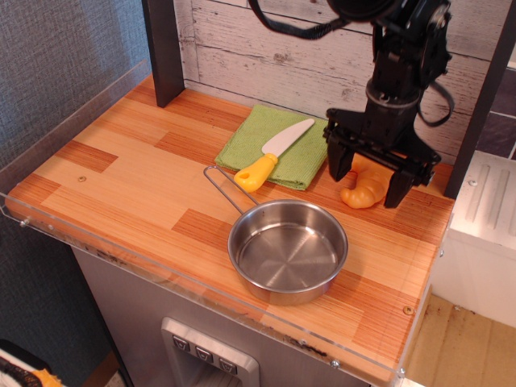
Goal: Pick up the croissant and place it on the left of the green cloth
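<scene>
The orange-yellow croissant [365,184] lies on the wooden counter at the right, to the right of the green cloth [274,145]. My gripper [369,184] is open and stands over the croissant, one finger on each side of it. Its fingers reach down near the counter. The gripper body hides the croissant's upper part. The light-green cloth lies flat near the back wall, with a toy knife [274,153] resting on it.
A steel pan [288,250] with a wire handle stands in front of the cloth. A dark post [165,48] stands at the back left and another [481,97] at the right. A clear plastic rim [201,286] edges the counter's front and left sides.
</scene>
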`<state>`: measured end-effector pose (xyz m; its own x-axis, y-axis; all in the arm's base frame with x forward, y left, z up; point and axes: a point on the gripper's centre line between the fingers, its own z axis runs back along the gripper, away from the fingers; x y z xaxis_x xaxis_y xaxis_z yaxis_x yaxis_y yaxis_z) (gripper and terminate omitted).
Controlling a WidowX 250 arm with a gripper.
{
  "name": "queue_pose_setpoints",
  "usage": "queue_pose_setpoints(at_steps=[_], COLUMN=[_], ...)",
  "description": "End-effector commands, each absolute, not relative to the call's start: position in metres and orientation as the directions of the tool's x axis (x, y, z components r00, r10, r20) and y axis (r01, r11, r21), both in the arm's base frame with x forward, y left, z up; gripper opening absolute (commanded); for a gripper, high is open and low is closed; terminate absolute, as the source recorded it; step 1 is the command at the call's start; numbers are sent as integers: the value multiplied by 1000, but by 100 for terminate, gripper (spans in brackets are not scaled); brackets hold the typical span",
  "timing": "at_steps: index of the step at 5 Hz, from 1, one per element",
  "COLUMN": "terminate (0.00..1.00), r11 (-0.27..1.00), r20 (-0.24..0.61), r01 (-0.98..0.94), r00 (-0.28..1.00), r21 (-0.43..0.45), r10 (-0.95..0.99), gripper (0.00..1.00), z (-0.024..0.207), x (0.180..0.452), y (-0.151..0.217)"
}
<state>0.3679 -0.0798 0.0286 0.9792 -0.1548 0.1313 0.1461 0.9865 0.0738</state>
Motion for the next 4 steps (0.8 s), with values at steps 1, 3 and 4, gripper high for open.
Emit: queue_pose_setpoints(at_steps=[1, 3, 4], terminate=[0, 0, 0], r11=[991, 998, 999], r20=[142, 113, 112], r01=[116, 59, 48], r00=[982, 992, 993], r21=[68, 23, -4], r10=[-125, -62, -48], gripper=[100, 100, 0], z=[26, 9, 11], x=[384, 390, 390], y=[-70, -64, -61])
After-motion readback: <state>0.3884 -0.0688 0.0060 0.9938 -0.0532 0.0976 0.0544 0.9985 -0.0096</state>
